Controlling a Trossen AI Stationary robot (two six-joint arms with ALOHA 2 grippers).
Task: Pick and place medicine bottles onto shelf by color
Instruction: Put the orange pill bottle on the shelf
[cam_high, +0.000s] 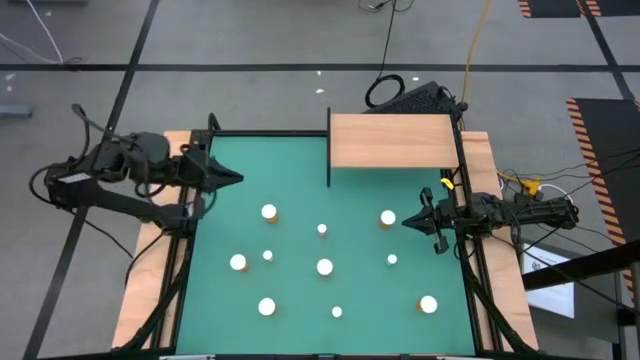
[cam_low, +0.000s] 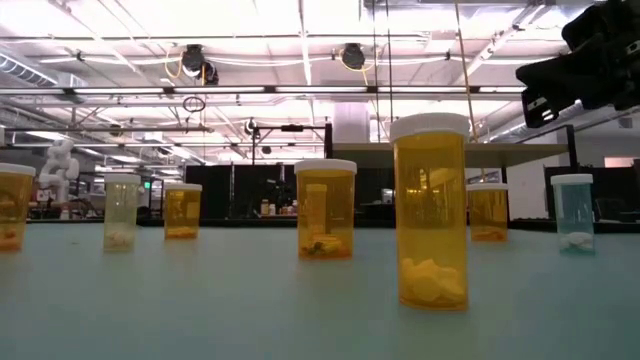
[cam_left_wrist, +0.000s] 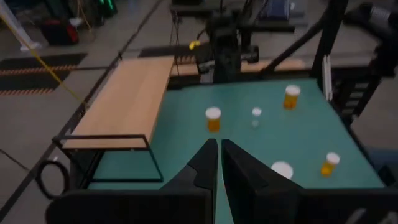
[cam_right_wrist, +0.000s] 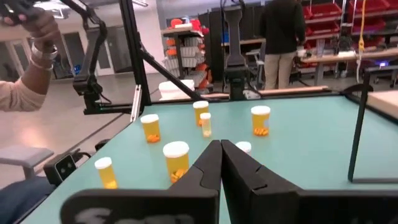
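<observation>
**Both hands idle at the mat edges; bottles on the surface**

The left hand (cam_high: 236, 178) sits at the left edge of the green surface (cam_high: 300, 180), near the far corner, with its two fingers pressed together and holding nothing. The right hand (cam_high: 406, 221) sits at the right edge, fingers likewise pressed together and empty (its tip points inward, toward a white-capped bottle (cam_high: 388, 217) just beside it).

The medicine bottles (cam_high: 324, 267) stand upright and scattered across the middle and near part of the surface, well apart from one another; ten white caps are visible from above, some larger and some smaller. In the low view most bodies are orange, with pills at the bottom, and one bottle (cam_low: 574, 213) at the right has a pale, clear body.

The shelf (cam_high: 392, 139) stands at the far edge of the surface, right of centre, its wooden top bare. A person's hand (cam_right_wrist: 36, 28) shows beyond the surface in the right wrist view.
</observation>
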